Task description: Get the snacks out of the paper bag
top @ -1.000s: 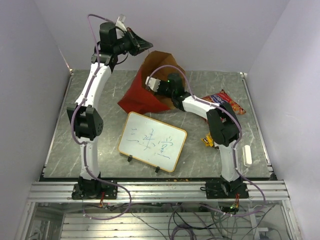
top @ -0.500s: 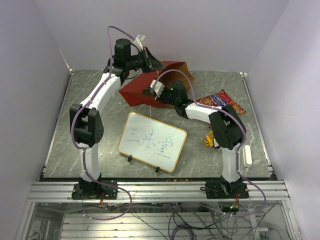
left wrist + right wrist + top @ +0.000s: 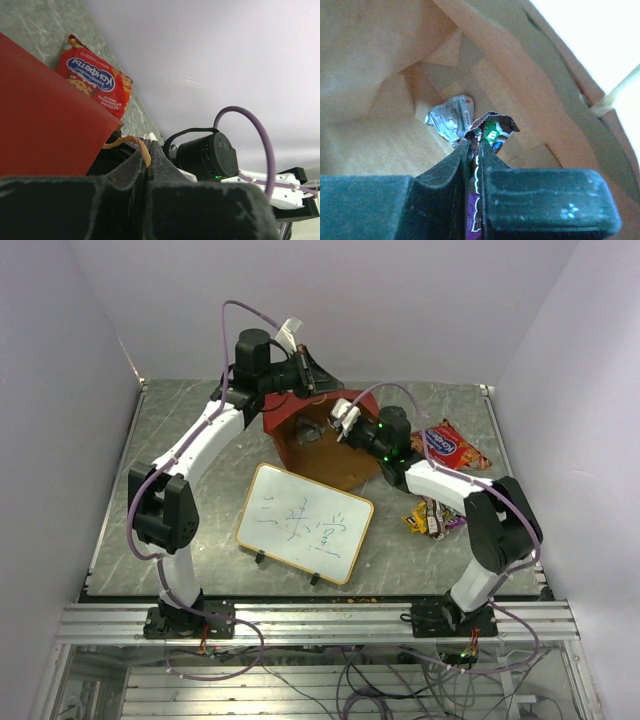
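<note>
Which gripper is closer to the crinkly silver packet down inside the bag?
Right. The right gripper, pinching a purple packet, is inside the paper bag just before the silver packet. The left gripper is outside at the rim, shut on the string handle.

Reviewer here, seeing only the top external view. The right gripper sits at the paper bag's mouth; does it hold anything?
Observer: Yes. In the right wrist view the right gripper is shut on a purple candy packet with a crinkled green end.
Operator: Is anything lying deeper in the bag?
Observer: One silver packet lies farther in, against the brown inner wall of the paper bag.
Operator: What is the left gripper pinching?
Observer: The left wrist view shows the left gripper shut on the bag's string handle.
</note>
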`<state>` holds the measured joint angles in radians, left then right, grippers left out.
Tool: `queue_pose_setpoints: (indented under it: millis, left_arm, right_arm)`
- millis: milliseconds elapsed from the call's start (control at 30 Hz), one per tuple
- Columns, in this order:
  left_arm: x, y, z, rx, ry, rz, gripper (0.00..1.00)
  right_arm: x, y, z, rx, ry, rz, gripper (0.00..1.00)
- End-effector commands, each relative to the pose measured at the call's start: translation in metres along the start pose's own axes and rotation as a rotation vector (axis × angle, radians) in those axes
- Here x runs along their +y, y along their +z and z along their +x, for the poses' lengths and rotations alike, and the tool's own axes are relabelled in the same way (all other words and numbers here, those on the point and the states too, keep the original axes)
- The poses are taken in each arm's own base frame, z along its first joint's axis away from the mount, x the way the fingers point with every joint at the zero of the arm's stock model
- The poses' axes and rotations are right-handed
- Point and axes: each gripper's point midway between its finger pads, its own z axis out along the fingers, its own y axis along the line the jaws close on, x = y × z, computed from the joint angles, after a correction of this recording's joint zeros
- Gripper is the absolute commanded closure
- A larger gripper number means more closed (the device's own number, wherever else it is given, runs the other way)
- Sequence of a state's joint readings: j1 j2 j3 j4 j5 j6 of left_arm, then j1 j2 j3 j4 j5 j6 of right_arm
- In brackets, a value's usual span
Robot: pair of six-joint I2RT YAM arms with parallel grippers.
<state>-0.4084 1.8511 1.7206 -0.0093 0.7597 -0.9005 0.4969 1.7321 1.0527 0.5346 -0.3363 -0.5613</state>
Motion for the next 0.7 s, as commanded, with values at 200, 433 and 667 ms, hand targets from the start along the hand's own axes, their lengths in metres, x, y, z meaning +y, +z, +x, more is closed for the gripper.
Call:
queue_pose_setpoints:
  millis: [200, 433, 667]
  left_arm:
    - [0.001, -0.001, 0.016, -0.006, 0.021, -0.043, 0.93]
    - [0.013, 0.006, 0.015, -0.007, -0.035, -0.070, 0.93]
    - [0.032, 0.015, 0.019, 0.009, -0.091, -0.113, 0.93]
  right_arm:
    - [0.025, -0.072, -0.020, -0.003, 0.015, -0.041, 1.00]
    - [0.039, -0.125, -0.019, 0.075, 0.107, -0.015, 1.00]
    - [-0.001, -0.182, -0.004, 0.266, 0.381, 0.339, 1.00]
